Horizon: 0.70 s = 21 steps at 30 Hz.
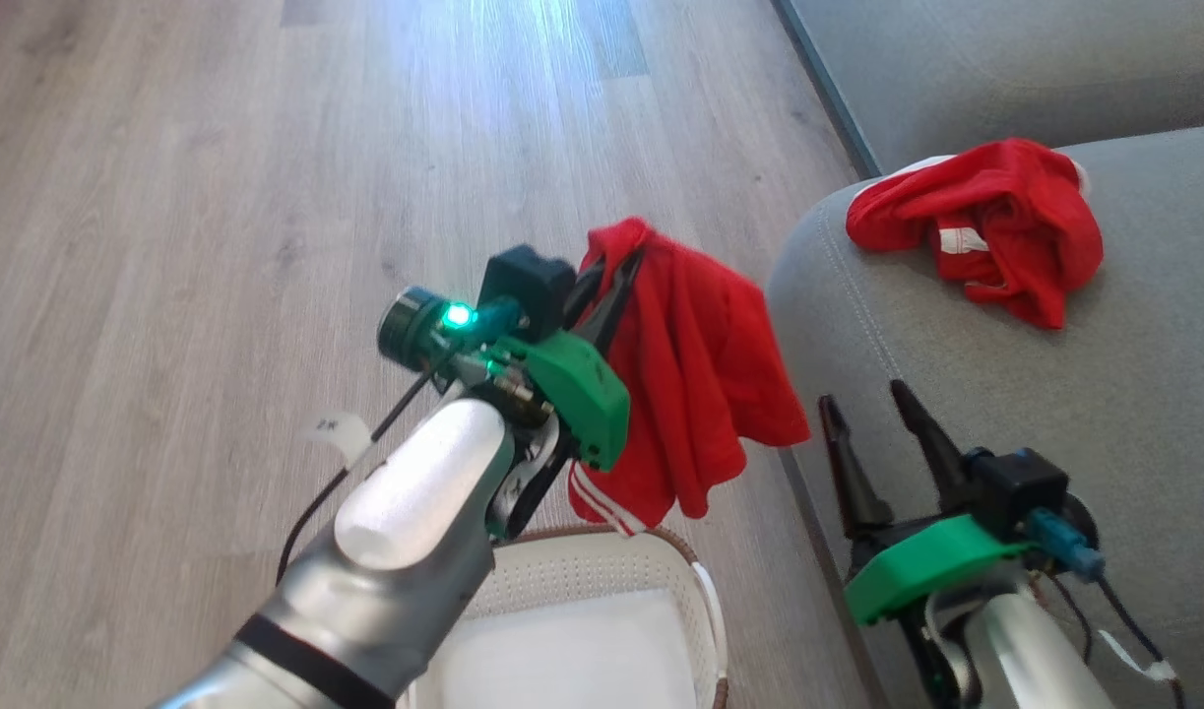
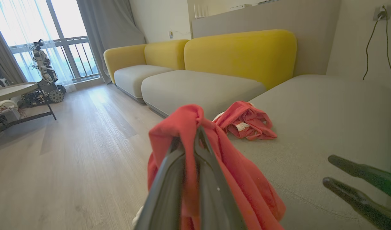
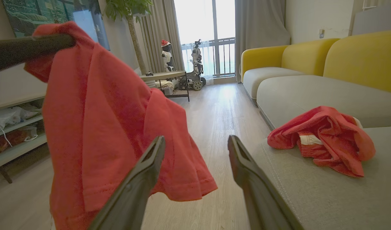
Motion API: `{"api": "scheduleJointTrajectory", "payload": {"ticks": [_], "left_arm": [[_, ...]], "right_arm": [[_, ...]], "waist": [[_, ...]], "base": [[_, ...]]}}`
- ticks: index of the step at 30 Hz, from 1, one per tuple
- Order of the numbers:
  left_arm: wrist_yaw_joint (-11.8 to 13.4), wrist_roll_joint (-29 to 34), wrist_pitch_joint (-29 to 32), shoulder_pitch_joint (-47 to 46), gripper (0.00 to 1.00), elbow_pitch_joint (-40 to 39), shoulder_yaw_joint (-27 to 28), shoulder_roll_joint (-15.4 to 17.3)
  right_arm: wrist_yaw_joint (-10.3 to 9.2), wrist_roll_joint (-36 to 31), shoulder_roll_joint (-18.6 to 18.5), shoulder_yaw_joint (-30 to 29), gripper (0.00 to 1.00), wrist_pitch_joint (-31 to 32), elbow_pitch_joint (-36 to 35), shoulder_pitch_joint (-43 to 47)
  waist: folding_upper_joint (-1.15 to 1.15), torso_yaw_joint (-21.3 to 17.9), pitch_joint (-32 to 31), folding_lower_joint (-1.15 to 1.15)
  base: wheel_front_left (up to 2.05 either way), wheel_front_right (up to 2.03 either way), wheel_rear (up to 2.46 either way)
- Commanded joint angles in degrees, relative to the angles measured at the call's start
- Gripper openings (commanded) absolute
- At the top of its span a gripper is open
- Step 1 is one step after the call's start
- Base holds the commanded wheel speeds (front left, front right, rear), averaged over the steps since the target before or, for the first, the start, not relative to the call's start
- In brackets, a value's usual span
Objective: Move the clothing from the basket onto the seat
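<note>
Left gripper [image 1: 631, 261]: pinching bright red thin-fabric garment [image 1: 705, 384], which hangs above white perforated basket [image 1: 702, 601]. Right gripper [image 1: 869, 399]: spread, empty, at rounded edge of grey-green upholstered seat [image 1: 956, 335]. Second, crumpled red-and-white garment [image 1: 995, 222]: near that edge.

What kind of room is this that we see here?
Probably a living room, perhaps in a show flat: a long sofa with yellow backs, a wooden floor, and a tall window with grey curtains.
</note>
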Motion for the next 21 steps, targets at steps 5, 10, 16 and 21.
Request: {"api": "scheduleJointTrajectory", "payload": {"ticks": [5, 10, 16, 21], "left_arm": [[1.0, -0.4, 1.6, -6.4, 0.0, -4.5, 1.3, 0.6], [1.2, -1.0, 2.2, -7.3, 0.0, -6.3, 0.5, 0.5], [1.6, -1.6, 2.3, -7.5, 0.0, -8.0, -0.6, 0.5], [1.8, -1.9, 1.8, -7.4, 0.0, -9.9, -1.7, 0.5]], "right_arm": [[-0.02, 2.4, 0.1, 6.5, 1.0, -0.4, -2.7, -3.1], [-0.02, 2.5, 0.1, 8.5, 1.0, -0.4, -2.6, -5.0], [-0.02, 0.9, 0.1, 6.2, 1.0, -0.4, -1.2, -7.0], [-0.02, -1.1, 0.1, 4.0, 1.0, -0.4, 2.4, -9.3]], "waist": [[-0.01, -0.2, -0.9, 0.01], [-0.01, 0.4, -1.4, 0.01], [-0.01, 1.4, -1.6, 0.01], [-0.01, 2.5, -1.7, 0.01]], "base": [[0.0, 0.0, 0.0], [0.0, 0.0, 0.0], [0.0, 0.0, 0.0], [0.0, 0.0, 0.0]]}}
